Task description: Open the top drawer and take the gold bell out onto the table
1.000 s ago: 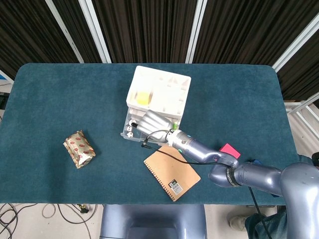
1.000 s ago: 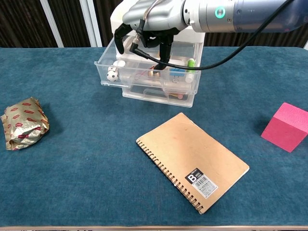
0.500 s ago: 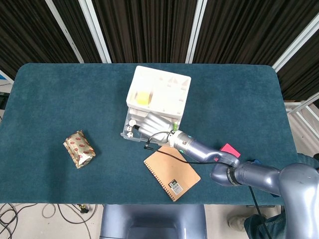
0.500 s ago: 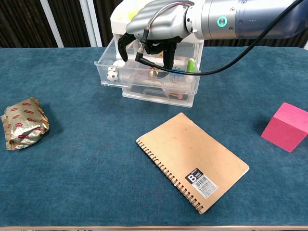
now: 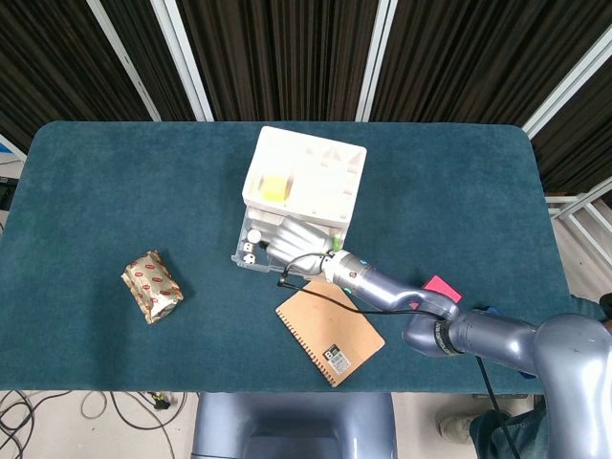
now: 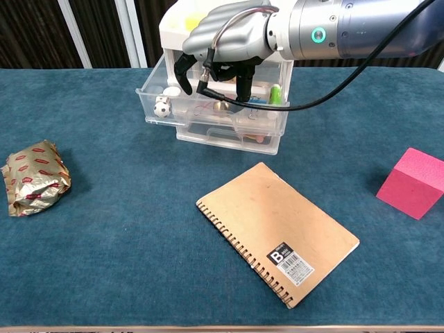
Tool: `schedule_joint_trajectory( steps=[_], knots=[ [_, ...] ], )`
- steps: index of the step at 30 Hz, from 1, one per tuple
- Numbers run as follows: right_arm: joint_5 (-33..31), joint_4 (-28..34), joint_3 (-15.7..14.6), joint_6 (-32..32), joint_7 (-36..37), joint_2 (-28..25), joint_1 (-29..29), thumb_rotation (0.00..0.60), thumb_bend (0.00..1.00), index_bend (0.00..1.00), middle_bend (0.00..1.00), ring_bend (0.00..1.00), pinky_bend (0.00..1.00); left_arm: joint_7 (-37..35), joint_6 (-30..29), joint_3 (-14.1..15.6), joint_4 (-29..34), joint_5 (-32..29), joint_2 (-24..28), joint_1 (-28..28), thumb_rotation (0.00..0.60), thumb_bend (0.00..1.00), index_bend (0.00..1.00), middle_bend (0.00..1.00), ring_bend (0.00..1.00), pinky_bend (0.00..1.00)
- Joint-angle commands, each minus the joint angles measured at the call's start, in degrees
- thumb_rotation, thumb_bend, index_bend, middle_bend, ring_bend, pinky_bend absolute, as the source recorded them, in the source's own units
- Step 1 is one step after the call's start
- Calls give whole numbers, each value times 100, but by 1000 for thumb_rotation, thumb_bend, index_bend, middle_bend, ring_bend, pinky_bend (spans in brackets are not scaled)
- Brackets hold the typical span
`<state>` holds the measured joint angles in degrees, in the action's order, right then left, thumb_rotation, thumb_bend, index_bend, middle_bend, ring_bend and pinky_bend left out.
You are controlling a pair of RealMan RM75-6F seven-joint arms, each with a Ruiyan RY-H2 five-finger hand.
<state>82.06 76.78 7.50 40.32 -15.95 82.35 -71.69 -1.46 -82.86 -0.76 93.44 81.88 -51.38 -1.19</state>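
Since the top drawer (image 6: 208,104) is already pulled out, that part looks done. The right hand (image 6: 225,41) reaches down into it, fingers curled — I cannot tell if it holds anything. The gold bell (image 6: 220,106) sits inside the drawer — lifting it onto the table (image 6: 139,229) is left.

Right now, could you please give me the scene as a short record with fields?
top drawer: pulled open, clear plastic, with small items inside
gold bell: appears to be the small gold item in the drawer, below the fingers, not yet lifted
right hand: above the open drawer, fingers pointing down into it, nothing visibly held
left hand: in neither view
drawer unit: white, near the table's middle
notebook: brown, spiral-bound, flat in front of the drawers
pink block: at the right
foil packet: at the left
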Motion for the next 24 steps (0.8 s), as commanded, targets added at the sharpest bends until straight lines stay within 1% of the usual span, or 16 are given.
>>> schedule_joint_trajectory(
  steps=[1,5,13,24],
  knots=[
    [33,16,5,-38,38,-21,-16,600,313,373,970,1000,1000,-4,6,-1,0,-9,3,0,600,202,103,0,0,0],
    [68,-10,10,-88,47,-34,-34,600,315,376,970,1000,1000,-5,10,-3,3,-16,4,-1,600,202,103,0,0,0],
    [120,-67,28,-152,136,-23,-61,600,314,434,970,1000,1000,-12,32,-13,13,-54,7,-4,600,202,103,0,0,0],
    [23,-90,49,-328,-1,-43,-98,600,314,436,970,1000,1000,-8,33,-10,23,-48,14,-4,600,202,103,0,0,0]
  ],
)
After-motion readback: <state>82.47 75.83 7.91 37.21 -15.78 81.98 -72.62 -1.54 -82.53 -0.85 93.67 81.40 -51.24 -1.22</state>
